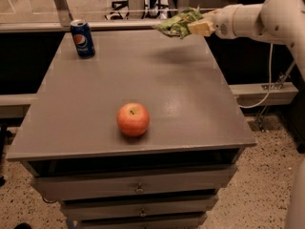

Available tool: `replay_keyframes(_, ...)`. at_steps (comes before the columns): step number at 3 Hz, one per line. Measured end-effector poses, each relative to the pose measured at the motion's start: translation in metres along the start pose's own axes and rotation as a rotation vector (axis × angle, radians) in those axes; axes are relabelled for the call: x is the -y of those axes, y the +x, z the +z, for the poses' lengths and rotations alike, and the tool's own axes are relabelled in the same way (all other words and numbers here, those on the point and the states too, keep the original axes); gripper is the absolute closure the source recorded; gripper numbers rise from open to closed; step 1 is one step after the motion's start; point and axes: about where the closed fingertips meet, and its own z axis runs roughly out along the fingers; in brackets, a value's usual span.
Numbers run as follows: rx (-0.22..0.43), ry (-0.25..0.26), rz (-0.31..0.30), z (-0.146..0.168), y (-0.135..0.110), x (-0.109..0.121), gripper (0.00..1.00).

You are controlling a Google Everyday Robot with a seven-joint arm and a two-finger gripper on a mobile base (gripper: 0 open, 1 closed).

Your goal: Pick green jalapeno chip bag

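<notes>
Now, camera view: tool (pixel 193 26) clamped on green jalapeno chip bag (pixel 175 23), bag apparently clear above far right corner of counter (pixel 190 104); apple (pixel 133 119), cola can (pixel 82 38) well apart. Advice: firm grip, straight lift, no jerks, since crumpled foil may slip

Dim overhead light sheens the table (pixel 178 109); the gripper (pixel 194 26), clasping the green jalapeno chip bag (pixel 177 23) above its far edge, casts a faint shadow.
</notes>
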Motion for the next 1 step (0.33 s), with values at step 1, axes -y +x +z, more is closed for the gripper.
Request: replay_keyframes(1, 0.013, -0.001, 0.005, -0.0047, -0.0031, -0.0004, 1.00)
